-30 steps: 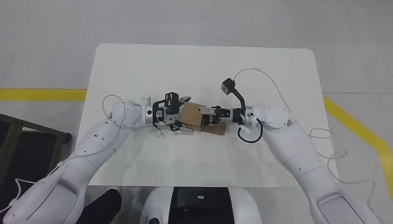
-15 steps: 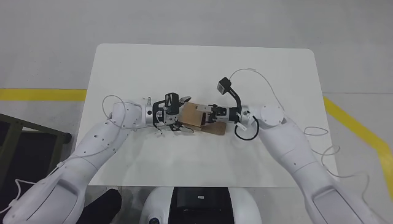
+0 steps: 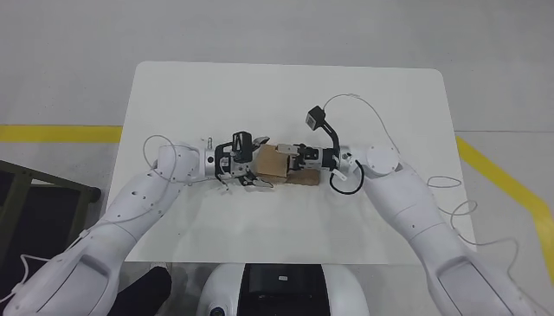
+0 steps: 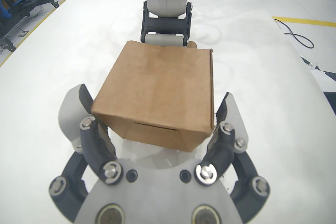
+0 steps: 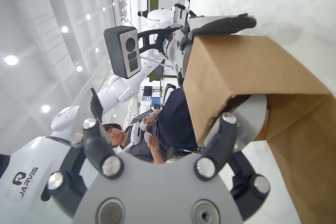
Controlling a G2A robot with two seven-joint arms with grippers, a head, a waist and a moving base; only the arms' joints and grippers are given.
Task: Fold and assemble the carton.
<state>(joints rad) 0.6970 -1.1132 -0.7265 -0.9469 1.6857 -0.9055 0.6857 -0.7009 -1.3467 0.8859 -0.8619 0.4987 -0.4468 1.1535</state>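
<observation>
A brown cardboard carton (image 4: 160, 72) lies on the white surface (image 3: 389, 99), near its middle and a little toward 6 o'clock as seen from above. My left gripper (image 4: 155, 104) meets it from the carton's 9 o'clock. Its fingers are spread wide to either side of the closed end but not closed on it, so I don't have the carton clasped. My right gripper (image 5: 168, 109) sits at the carton's 3 o'clock, at the open end. Its jaws stand wide apart and grasp nothing. One finger (image 5: 244, 114) is tucked inside the carton's mouth; the other finger (image 5: 92, 109) is out in free air. A flap (image 5: 296, 151) stands out from that open end.
</observation>
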